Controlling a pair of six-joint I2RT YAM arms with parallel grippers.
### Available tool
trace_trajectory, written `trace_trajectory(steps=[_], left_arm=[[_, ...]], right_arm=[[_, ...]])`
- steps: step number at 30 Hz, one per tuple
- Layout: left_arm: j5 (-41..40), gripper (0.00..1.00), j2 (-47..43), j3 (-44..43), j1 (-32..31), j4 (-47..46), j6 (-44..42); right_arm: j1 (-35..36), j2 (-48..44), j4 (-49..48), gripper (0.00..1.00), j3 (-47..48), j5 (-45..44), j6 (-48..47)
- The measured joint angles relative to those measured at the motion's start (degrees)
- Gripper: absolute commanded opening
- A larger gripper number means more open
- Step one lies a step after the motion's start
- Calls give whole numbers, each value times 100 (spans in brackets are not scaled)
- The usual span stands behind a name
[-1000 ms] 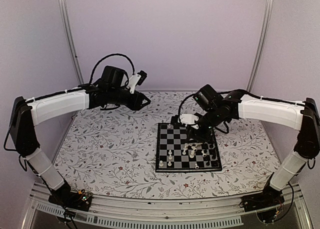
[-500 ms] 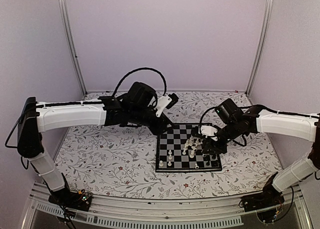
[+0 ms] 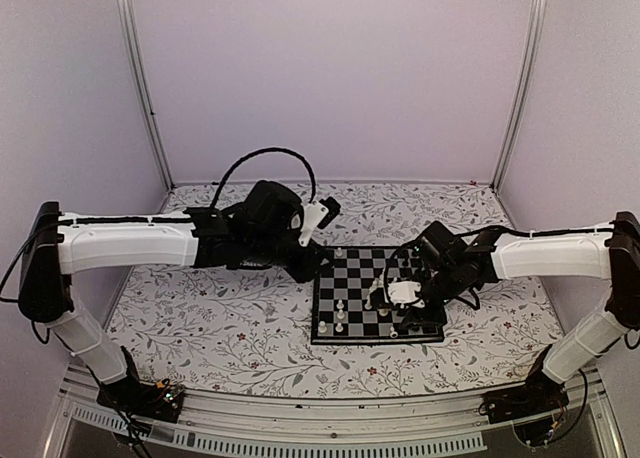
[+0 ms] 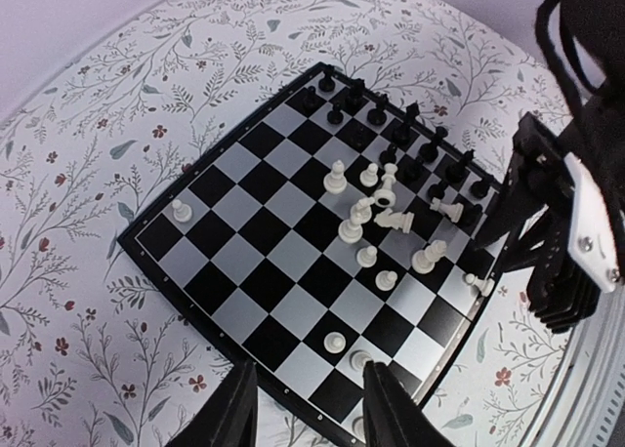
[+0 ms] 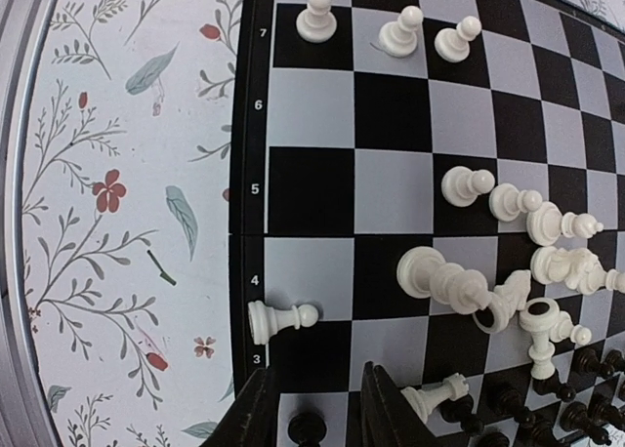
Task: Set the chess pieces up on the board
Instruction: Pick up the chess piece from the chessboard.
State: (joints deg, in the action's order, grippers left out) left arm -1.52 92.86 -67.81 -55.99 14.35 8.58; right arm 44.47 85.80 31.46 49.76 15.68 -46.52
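The board [image 3: 335,275] lies on the floral table [image 3: 220,323], and the set on it is far from ordered. The black pieces [image 4: 391,125] stand crowded along one edge of the board. The white pieces [image 4: 386,213] huddle near the board's middle, several toppled against one another. One white pawn [image 5: 281,320] lies on its side at the board's numbered rim, and three upright pawns [image 5: 400,29] stand farther along that side.

The left claw [image 4: 311,374] hangs above a corner of the board, fingers moderately apart with nothing between them. It is probably kept high and to the side so that it has a full view of the board and leaves the other arm room.

The right claw [image 5: 317,374] sits low over the board's black-piece edge, its gap narrow. The head of a black pawn [image 5: 307,428] shows between its fingers, but I cannot tell whether it is pinched or merely straddled. It has come in at a slant, moving sideways as well as down.

Most of the job looks undone: the fallen white pieces need righting and ranking.
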Motion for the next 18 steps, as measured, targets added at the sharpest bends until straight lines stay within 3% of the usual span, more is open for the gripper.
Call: trace_trajectory(steps=[18], left_arm=[[-267,39,-109,160,0,-44,52]], right_arm=[[461,614,-328,39,74,-485,-232]])
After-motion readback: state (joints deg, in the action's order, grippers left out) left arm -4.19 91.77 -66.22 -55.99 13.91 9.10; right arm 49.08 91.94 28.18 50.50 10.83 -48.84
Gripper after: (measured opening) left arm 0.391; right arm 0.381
